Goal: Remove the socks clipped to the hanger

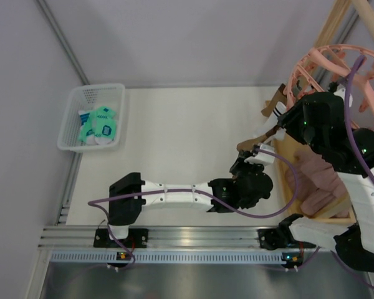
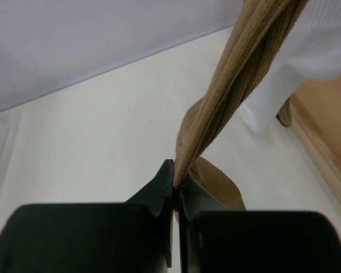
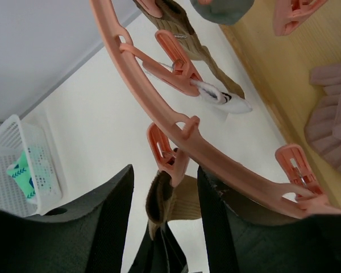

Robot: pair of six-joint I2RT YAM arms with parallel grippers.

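Note:
The salmon-pink hanger (image 1: 311,62) hangs at the far right; its ring (image 3: 216,153) crosses the right wrist view. A brown sock (image 2: 233,74) hangs from a pink clip (image 3: 167,153). My left gripper (image 2: 175,182) is shut on this sock's lower part and holds it taut; it also shows in the top view (image 1: 246,163). My right gripper (image 3: 165,173) is open, its fingers on either side of that clip and the sock's cuff (image 3: 159,199). A white sock (image 3: 227,105) and another brown sock (image 3: 176,17) are clipped further along the ring.
A white basket (image 1: 71,118) at the far left holds mint-green socks (image 1: 100,124). A wooden frame (image 1: 336,25) carries the hanger. A wooden tray (image 1: 287,187) with pink cloths (image 1: 318,180) lies under it at the right.

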